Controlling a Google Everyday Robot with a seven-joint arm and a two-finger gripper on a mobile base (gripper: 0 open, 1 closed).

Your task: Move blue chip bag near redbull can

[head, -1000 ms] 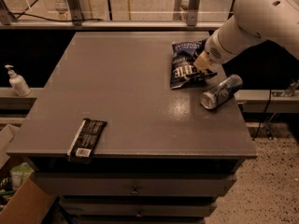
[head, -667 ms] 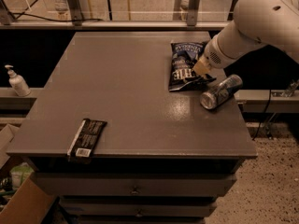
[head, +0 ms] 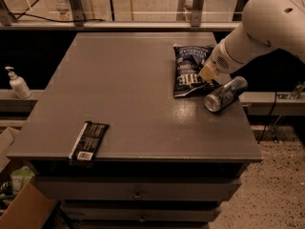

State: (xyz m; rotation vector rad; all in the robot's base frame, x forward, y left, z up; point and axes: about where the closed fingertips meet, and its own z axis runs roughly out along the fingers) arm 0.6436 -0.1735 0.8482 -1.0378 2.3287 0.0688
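The blue chip bag (head: 188,71), dark navy with white lettering, lies flat near the table's right side. Right beside its lower right corner the redbull can (head: 225,94) lies on its side, silver top toward the front, close to the table's right edge. My gripper (head: 208,74) comes in from the upper right on a thick white arm and sits over the bag's right edge, just above the can.
A flat black wrapper (head: 88,141) with a white label lies at the front left edge of the grey table (head: 119,94). A soap dispenser bottle (head: 17,83) stands on a ledge to the left. A cardboard box (head: 19,204) sits on the floor at lower left.
The arm has drawn slightly toward the front and to the right. The bag has shifted slightly toward the front; the can lies where it was.
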